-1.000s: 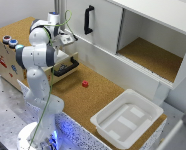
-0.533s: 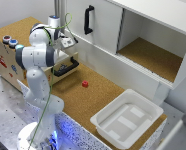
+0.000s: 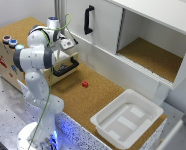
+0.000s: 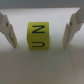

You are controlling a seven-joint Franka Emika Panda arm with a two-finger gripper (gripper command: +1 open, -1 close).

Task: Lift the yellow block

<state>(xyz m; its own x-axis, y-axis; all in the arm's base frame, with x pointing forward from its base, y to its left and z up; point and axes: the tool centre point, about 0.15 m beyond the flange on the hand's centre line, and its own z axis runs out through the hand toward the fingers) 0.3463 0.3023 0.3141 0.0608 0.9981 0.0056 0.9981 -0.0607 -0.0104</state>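
As its two pale fingers stand spread apart with nothing between them touched, the gripper hangs over the small bright yellow cube (printed with dark letters), which sits centred in the gap on a pale surface. The yellow block looks rigid, light and smooth-faced; its two flat sides facing the fingers seem the place to pinch. Farther off, the cork-topped table offers room, with a small red block and a white plastic tray well apart.

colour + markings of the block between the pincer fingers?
Bright yellow block with black letter-like marks; clearest in the wrist view.
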